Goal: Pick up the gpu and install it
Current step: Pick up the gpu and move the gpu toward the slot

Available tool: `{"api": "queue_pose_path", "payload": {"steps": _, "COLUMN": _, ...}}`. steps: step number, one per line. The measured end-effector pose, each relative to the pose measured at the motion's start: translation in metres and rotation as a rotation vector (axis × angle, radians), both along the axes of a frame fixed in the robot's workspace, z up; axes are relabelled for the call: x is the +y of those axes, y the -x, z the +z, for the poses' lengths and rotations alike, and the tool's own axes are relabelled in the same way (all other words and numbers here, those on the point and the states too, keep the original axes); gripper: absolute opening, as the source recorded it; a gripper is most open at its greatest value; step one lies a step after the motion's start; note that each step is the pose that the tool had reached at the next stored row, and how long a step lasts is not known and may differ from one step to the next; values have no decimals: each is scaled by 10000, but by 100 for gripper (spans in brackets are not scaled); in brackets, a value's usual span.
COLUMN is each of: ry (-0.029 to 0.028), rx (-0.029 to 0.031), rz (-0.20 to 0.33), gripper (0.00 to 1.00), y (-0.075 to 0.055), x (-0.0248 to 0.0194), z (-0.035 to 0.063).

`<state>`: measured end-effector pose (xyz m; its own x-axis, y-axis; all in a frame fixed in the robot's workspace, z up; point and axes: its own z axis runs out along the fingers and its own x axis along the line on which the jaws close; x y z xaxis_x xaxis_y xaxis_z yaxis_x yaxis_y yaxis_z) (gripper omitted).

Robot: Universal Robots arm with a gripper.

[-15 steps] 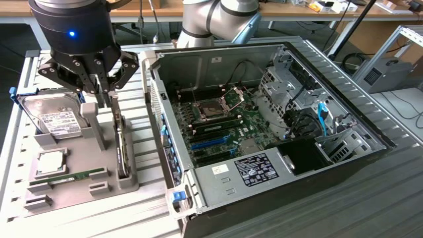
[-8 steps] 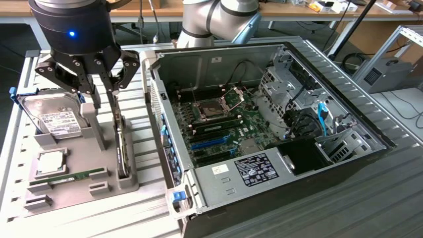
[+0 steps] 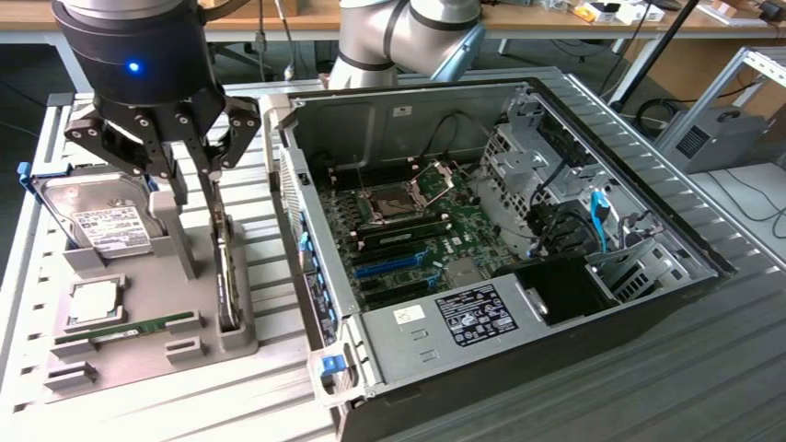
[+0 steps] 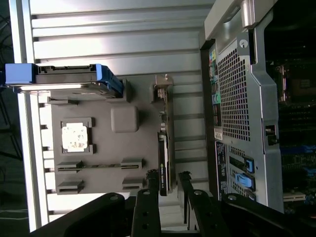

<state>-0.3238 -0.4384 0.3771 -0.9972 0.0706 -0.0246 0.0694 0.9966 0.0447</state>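
Observation:
The gpu stands on its edge in a slot of the grey holder tray, at the exterior view's left of the open computer case. My gripper hangs directly over the card's nearer part, open and holding nothing. In the wrist view the gpu runs as a thin dark strip toward my gripper. One of the black fingers stands on each side of the card's line, with a gap to the card. The case's motherboard lies bare.
On the same tray are a hard drive with a blue frame, a processor and a slim memory stick. The case's perforated back wall stands close beside the tray. The arm's base stands behind the case.

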Motion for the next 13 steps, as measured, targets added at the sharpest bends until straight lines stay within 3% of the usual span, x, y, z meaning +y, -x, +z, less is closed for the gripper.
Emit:
{"api": "queue_pose_path", "payload": {"steps": 7, "ry": 1, "rx": 2, "rz": 1, "gripper": 30, "y": 1, "x": -2, "z": -111}}
{"api": "queue_pose_path", "payload": {"steps": 13, "ry": 1, "rx": 2, "rz": 0, "gripper": 30, "y": 1, "x": -1, "z": -123}}
